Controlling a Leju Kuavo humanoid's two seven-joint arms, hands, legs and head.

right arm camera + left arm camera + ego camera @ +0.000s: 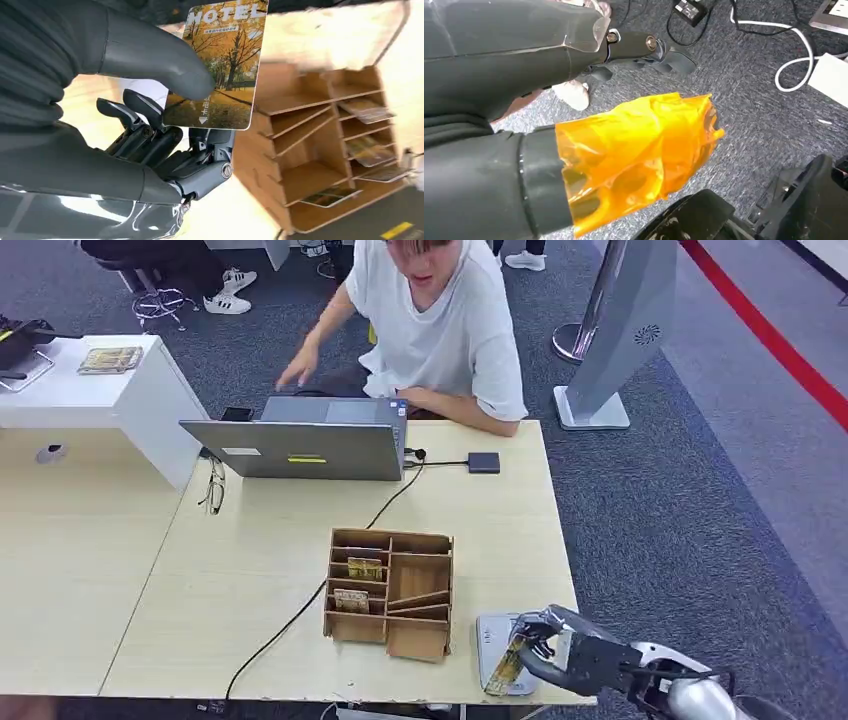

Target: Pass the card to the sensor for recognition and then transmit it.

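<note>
My right hand is at the table's front right corner and pinches a card that stands on edge over the flat grey-white sensor pad. In the right wrist view the card shows the word HOTEL above a picture of autumn trees. It sits between the thick thumb and the dark fingers of the right hand. My left hand hangs over the carpet floor, its thumb wrapped in orange film and its fingers held open.
A wooden organiser with several cards in its slots stands just left of the sensor. A laptop sits at the table's far side, with a person behind it. A black cable crosses the table. A small grey hub lies near the laptop.
</note>
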